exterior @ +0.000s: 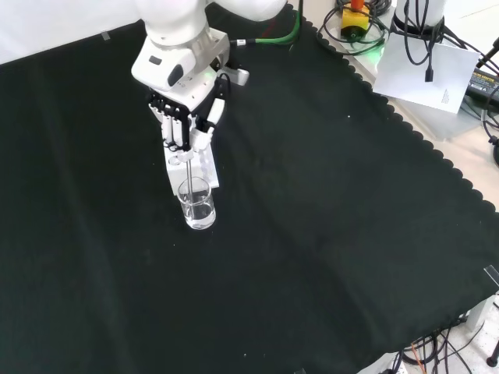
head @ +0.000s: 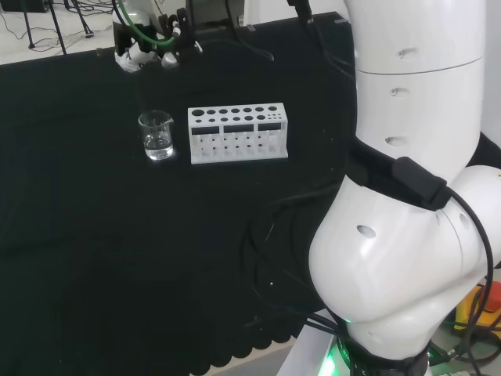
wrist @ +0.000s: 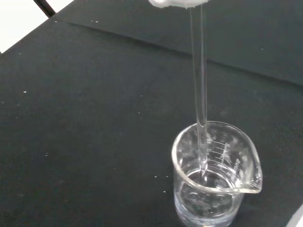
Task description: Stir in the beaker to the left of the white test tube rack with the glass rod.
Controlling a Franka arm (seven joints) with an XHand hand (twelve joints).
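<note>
A small clear beaker with a little water stands on the black cloth, just left of the white test tube rack in the head view. The hand hangs above the beaker, fingers pointing down and shut on a thin glass rod. In the wrist view the rod runs straight down from the hand into the beaker, its tip at about the water's surface near the far wall. In the front view the rack is partly hidden behind the hand and beaker.
Black cables lie on the cloth near the arm's base in the head view. A yellow box with a red button and a white sheet sit beyond the cloth's scalloped edge.
</note>
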